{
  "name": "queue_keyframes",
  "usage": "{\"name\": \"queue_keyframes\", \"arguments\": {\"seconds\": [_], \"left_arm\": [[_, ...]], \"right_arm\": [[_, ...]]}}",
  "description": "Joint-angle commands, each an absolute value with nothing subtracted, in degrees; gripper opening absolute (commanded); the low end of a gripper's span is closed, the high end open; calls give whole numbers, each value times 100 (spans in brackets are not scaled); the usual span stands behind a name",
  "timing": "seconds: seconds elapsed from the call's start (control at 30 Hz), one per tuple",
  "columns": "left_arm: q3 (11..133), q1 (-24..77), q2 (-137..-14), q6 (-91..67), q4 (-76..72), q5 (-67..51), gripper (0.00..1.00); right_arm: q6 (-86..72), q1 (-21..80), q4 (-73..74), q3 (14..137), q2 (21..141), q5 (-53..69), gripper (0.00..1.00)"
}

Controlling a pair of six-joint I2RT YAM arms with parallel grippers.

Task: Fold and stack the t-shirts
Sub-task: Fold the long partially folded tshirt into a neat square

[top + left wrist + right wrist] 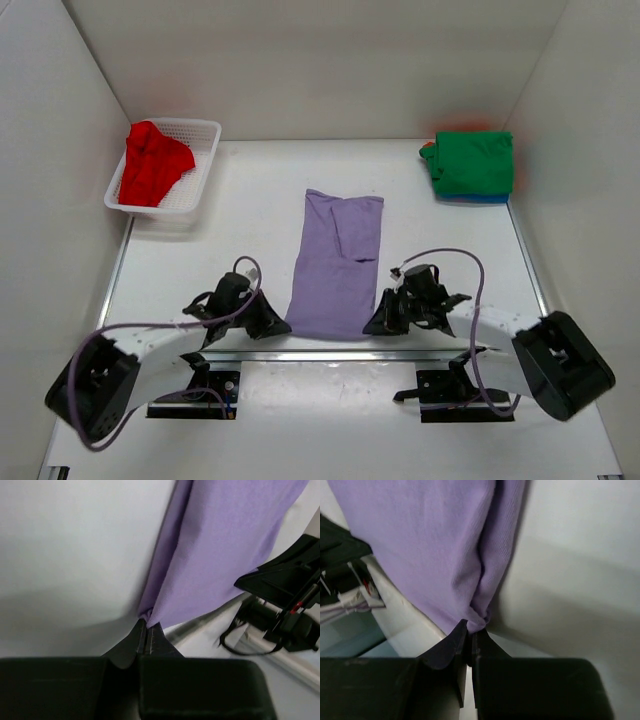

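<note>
A lavender-purple t-shirt (336,264) lies as a long folded strip in the middle of the table, running from far to near. My left gripper (277,326) is shut on its near left corner, seen in the left wrist view (146,621). My right gripper (376,324) is shut on its near right corner, seen in the right wrist view (471,625). A bright red t-shirt (152,164) lies crumpled in the basket at far left. A folded green t-shirt (470,161) tops a stack at far right, with a blue one (472,197) under it and orange showing behind.
The white mesh basket (203,170) stands at the far left by the left wall. White walls close the table on the left, back and right. A metal rail (330,353) runs along the near edge between the arm bases.
</note>
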State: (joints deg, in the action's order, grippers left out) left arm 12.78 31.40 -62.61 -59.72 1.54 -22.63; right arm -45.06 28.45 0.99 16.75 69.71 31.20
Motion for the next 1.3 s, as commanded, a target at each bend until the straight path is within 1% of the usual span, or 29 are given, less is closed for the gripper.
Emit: {"name": "queue_keyframes", "arguments": {"seconds": [0.0, 0.07, 0.13, 0.2, 0.27, 0.33, 0.4, 0.5, 0.53, 0.57, 0.6, 0.63, 0.67, 0.7, 0.73, 0.77, 0.8, 0.83, 0.9, 1.03, 1.07, 1.1, 1.17, 1.2, 1.27], "left_arm": [[836, 3348, -5461, -6318, 983, -1908, 0], [843, 3279, -5099, -6372, 1054, -1916, 0], [1097, 3129, -5132, -6189, 1177, -1890, 0], [1501, 2963, -5422, -6012, 1143, -1960, 0], [2229, 2761, -6087, -5801, 1081, -2143, 0], [2852, 2479, -6719, -5617, 722, -2354, 0], [3610, 2155, -7415, -5485, 519, -2425, 0], [5452, 1829, -9003, -5300, 422, -2479, 0], [5754, 1715, -9278, -5352, 335, -2583, 0], [6409, 1653, -9777, -5405, 256, -2584, 0], [7156, 1565, -10374, -5423, 264, -2584, 0], [7528, 1469, -10650, -5440, 316, -2706, 0], [8246, 1346, -11261, -5484, 395, -2794, 13], [8888, 1336, -11737, -5545, 500, -2847, 29], [9330, 1266, -12099, -5555, 544, -2848, 33], [9456, 1205, -12233, -5642, 597, -2856, 39], [9535, 1134, -12374, -5730, 537, -2856, 44], [9432, 1108, -12384, -5852, 310, -2978, 49], [8994, 1011, -12279, -6019, -163, -3154, 54], [7721, 993, -11770, -6090, -780, -3392, 51], [7195, 967, -11551, -6126, -921, -3453, 50], [6989, 958, -11418, -6230, -1201, -3541, 51], [5929, 958, -10892, -6424, -1625, -3594, 47], [5715, 949, -10759, -6460, -1870, -3647, 47], [5083, 958, -10268, -6451, -1890, -3700, 47]], "right_arm": [[-4947, 3128, 547, 908, 6287, 3076, 0], [-5167, 3146, 475, 792, 5979, 3199, 0], [-5098, 2928, 535, 817, 5792, 3252, 0], [-4958, 2620, 703, 1211, 5730, 3427, 0], [-4651, 2269, 939, 1693, 5923, 3717, 0], [-4282, 1673, 1132, 2301, 6283, 3945, 0], [-4061, 1258, 1064, 3116, 6931, 4077, 0], [-3692, 687, 958, 4424, 8081, 4385, 0], [-3665, 572, 958, 5004, 8617, 4377, 0], [-3595, 458, 975, 5314, 8822, 4316, 0], [-3516, 422, 1010, 5892, 9311, 4263, 2], [-3472, 309, 1046, 6411, 9804, 4150, 7], [-3472, 255, 1046, 6851, 10226, 4175, 20], [-3419, 203, 1107, 7090, 10431, 4166, 30], [-3288, 167, 1177, 7432, 10772, 4070, 35], [-3252, 141, 1239, 7697, 11019, 4035, 43], [-3113, 158, 1413, 7891, 11169, 3817, 50], [-2911, 158, 1546, 7936, 11206, 3693, 53], [-2857, 176, 1539, 7692, 11172, 3595, 53], [-3058, 316, 845, 6918, 10933, 3445, 63], [-3172, 360, 635, 6786, 10925, 3532, 64], [-3225, 395, 528, 6707, 10994, 3594, 64], [-3549, 536, 282, 6688, 11170, 3674, 66], [-3603, 632, 238, 6775, 11310, 3665, 66], [-3726, 825, 316, 7056, 11592, 3717, 66]]}}
